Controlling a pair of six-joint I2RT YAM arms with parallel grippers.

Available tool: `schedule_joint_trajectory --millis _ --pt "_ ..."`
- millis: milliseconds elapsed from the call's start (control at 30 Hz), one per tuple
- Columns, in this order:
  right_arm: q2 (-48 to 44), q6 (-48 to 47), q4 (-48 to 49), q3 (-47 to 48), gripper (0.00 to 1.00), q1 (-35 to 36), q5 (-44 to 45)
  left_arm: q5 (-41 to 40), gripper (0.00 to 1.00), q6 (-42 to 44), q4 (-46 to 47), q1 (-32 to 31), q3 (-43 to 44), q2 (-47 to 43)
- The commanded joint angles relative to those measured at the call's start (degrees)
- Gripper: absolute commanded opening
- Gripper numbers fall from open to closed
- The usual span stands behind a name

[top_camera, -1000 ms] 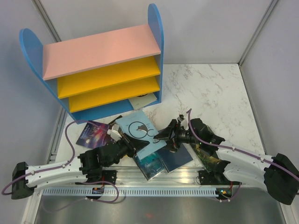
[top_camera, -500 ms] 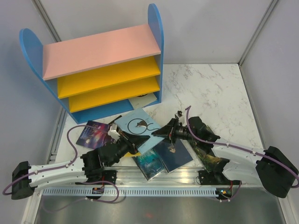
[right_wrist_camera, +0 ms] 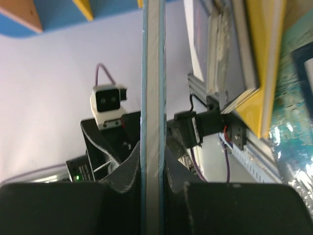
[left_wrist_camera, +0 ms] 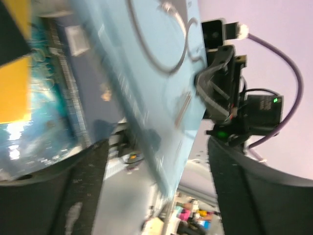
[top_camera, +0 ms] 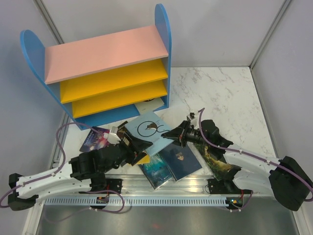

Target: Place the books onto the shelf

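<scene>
Two grippers at one book. Light blue book [top_camera: 148,128] is up off the table [top_camera: 230,98], tilted, just in front of the shelf [top_camera: 105,54] and not on any board.

Right gripper [top_camera: 176,134] is clamped on the book's right edge. Its wrist view has the book edge-on with fingers [right_wrist_camera: 122,169] pressed on both faces.

Left gripper [top_camera: 138,147] is at the book's lower left, jaws spread wide. In its wrist view the book runs between the fingers [left_wrist_camera: 83,196], and neither visibly presses on it. Only the right one grips.

One pale book [top_camera: 149,105] lies flat on the shelf's blue base, right end.

On the table:
- purple book [top_camera: 95,139] beside the left arm
- teal book [top_camera: 156,171] and navy book [top_camera: 183,161] side by side below the raised one
- yellow book [top_camera: 143,159] mostly hidden under the left gripper
- green-gold book [top_camera: 217,164] under the right arm
</scene>
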Motion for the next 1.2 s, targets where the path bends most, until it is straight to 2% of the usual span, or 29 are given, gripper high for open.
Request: schedule_joint_trajectory --millis 0,33,67,333,533,667,1033,1167 --pt "-1.39 -0.57 3.01 0.45 0.0 -2.94 0.32 -1.19 0.87 4.34 -21.7 -0.32 5.1 -2.96" --pt "-0.96 -0.57 3.01 0.53 0.0 -3.82 0.14 -1.28 0.97 4.17 -23.64 -0.32 6.06 -4.71" --pt "-0.78 -0.57 3.36 0.54 0.0 -4.17 0.05 -1.28 1.0 4.08 -27.05 -0.32 6.51 -5.51" --pt "6.15 -1.01 6.79 3.34 0.0 -6.54 -0.91 -2.24 1.0 6.45 -37.8 -0.32 11.6 -10.09" --pt "14.75 -2.15 11.35 7.47 0.0 -9.0 -1.35 -1.19 1.0 8.82 -39.56 -0.32 13.98 -7.02" --pt "21.18 -2.86 13.99 13.43 0.0 -10.15 -2.93 -0.75 1.0 9.53 -40.53 -0.32 14.68 -6.31" --pt "34.72 -2.33 16.98 24.0 0.0 -11.82 -2.85 -2.77 1.0 7.42 -45.54 -0.32 15.21 -12.2" --pt "41.4 0.74 22.86 27.33 0.0 -12.26 -1.88 -3.12 1.0 7.16 -46.59 -0.32 15.74 -13.43"
